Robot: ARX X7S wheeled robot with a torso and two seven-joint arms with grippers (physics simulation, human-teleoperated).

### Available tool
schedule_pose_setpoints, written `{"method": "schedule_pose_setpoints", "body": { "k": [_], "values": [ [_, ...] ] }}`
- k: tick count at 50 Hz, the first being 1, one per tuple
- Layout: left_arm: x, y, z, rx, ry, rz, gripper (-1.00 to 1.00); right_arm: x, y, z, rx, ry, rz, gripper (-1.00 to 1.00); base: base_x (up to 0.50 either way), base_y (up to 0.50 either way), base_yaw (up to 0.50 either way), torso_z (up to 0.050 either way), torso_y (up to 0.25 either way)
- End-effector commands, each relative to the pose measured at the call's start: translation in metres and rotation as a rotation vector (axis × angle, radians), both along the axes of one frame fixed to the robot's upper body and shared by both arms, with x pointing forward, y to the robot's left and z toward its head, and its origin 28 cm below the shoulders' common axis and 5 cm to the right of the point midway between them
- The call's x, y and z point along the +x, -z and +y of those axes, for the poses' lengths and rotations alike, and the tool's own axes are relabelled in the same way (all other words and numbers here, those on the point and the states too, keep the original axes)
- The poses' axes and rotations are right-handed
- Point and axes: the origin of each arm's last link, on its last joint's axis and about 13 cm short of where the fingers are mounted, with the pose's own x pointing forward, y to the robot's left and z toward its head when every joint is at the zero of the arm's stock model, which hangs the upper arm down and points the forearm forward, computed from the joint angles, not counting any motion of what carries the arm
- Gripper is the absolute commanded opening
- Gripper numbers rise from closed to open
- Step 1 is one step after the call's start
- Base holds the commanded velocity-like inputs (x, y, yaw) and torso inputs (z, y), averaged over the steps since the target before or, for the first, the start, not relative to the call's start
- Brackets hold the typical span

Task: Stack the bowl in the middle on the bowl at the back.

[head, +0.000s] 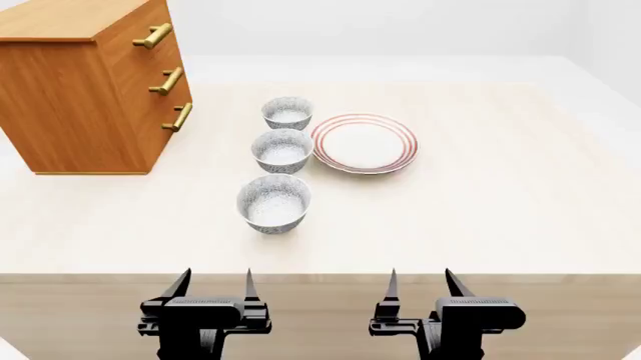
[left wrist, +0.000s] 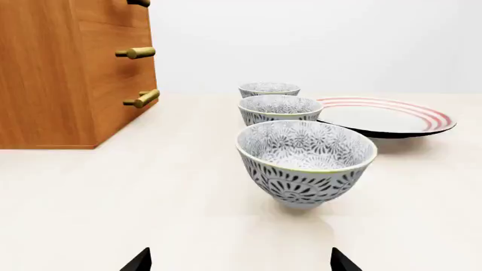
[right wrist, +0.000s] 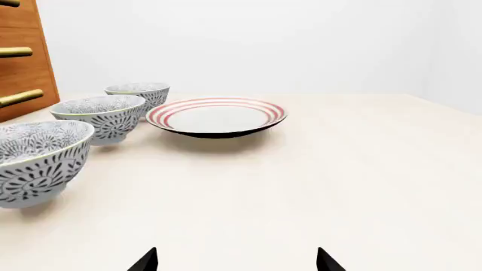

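Bowl in the middle (head: 281, 149) sits unstacked before the bowl at the back (head: 287, 112); left gripper (head: 212, 283) and right gripper (head: 419, 282) apparently at the bench's (head: 501, 202) near edge, jaws released, empty.

- Bright, even, diffuse light is filling all three views.
- Soft, faint shadows are lying under the bowls and the plate (right wrist: 216, 117).
- No glare, blur or edge distortion is showing.

On the table (head: 501, 210) three bowls stand in a row: the front bowl (head: 273, 203) nearest the robot, the bowl in the middle (head: 282, 150) behind it, the bowl at the back (head: 287, 113) farthest. The plate (head: 364, 142) lies just right of the middle one; the drawer cabinet (head: 90, 82) stands left.
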Motion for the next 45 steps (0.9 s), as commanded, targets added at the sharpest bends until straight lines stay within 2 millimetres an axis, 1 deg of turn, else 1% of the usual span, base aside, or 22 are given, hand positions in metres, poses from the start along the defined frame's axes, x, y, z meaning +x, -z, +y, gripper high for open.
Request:
{"method": "schedule_pose_setpoints", "body": {
  "k": [1,12,16,19,29,35,41,45],
  "values": [
    [0.0,0.0,0.0,0.003,-0.001,-0.001,1.0,0.0,0.0,0.0,-0.001,0.003,0.0,1.0,0.0,0.0,0.0,0.0,0.0],
    [0.002,0.0,0.0,0.023,-0.012,0.005,1.0,0.001,-0.001,-0.001,0.018,0.021,0.009,1.0,0.0,0.0,0.0,0.0,0.0],
    [0.003,-0.003,0.001,0.024,-0.008,0.005,1.0,0.002,-0.003,-0.001,0.02,0.022,0.016,1.0,0.0,0.0,0.0,0.0,0.0],
    [0.004,-0.008,0.001,0.029,-0.003,0.005,1.0,0.003,-0.011,-0.001,0.033,0.022,0.011,1.0,0.0,0.0,0.0,0.0,0.0],
    [0.007,-0.043,-0.002,0.027,0.043,-0.021,1.0,0.001,-0.048,-0.007,0.025,0.033,-0.025,1.0,0.0,0.0,0.0,0.0,0.0],
    [0.016,-0.061,-0.001,0.032,0.056,-0.047,1.0,-0.007,-0.064,-0.014,-0.006,0.031,-0.044,1.0,0.0,0.0,0.0,0.0,0.0],
    [0.03,-0.079,0.0,0.08,0.082,-0.094,1.0,-0.004,-0.08,-0.02,-0.03,0.017,-0.05,1.0,0.0,0.0,0.0,0.0,0.0],
    [0.033,-0.092,0.002,0.088,0.121,-0.105,1.0,-0.001,-0.092,-0.023,-0.036,0.014,-0.056,1.0,0.0,0.0,0.0,0.0,0.0]
  ]
}}
